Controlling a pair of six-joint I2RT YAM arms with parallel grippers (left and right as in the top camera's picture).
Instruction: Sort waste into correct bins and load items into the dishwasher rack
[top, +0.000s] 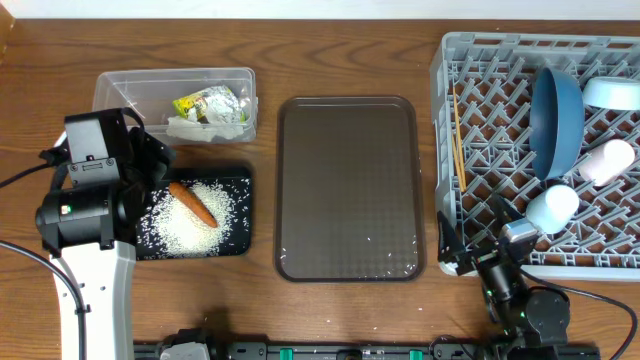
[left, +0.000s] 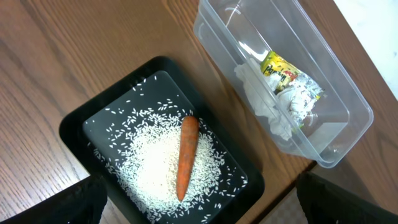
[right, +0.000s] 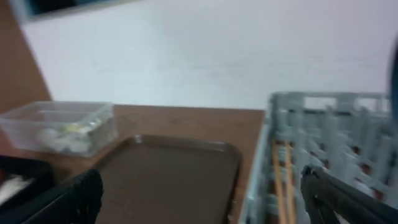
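Orange carrot (left: 186, 155) lies on loose white rice grains (left: 146, 165) in the shallow black rectangular tray (left: 74, 127), at nine o'clock overhead. I see left gripper (left: 199, 208) and right gripper (right: 202, 199) spread wide, holding nothing

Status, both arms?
Left gripper open, empty, above shallow black rectangular tray holding white rice grains and orange carrot. Right gripper open, empty, at corner of grey plastic dishwasher rack. No obstruction seen.

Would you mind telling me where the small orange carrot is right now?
In the overhead view, the small orange carrot lies on loose white rice inside the shallow black tray, at the table's left, beside the clear plastic tub.
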